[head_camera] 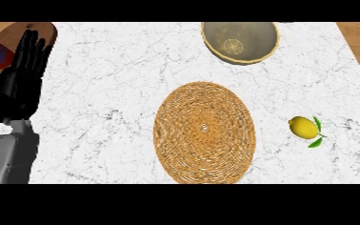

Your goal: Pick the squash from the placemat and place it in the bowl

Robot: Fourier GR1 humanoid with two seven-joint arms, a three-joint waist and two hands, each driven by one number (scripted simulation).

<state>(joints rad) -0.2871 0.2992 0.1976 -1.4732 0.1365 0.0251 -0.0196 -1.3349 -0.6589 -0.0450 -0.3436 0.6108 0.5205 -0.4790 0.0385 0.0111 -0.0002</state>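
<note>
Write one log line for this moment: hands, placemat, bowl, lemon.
left hand: open, resting at left edge | right hand: not in view | round woven straw placemat: bare | tan bowl: far side | yellow lemon with leaves: right of placemat

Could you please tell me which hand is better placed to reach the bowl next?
Probably the right: the left hand rests open at the counter's left edge, while the right hand is out of view. The bowl sits far right of the left hand.
</note>
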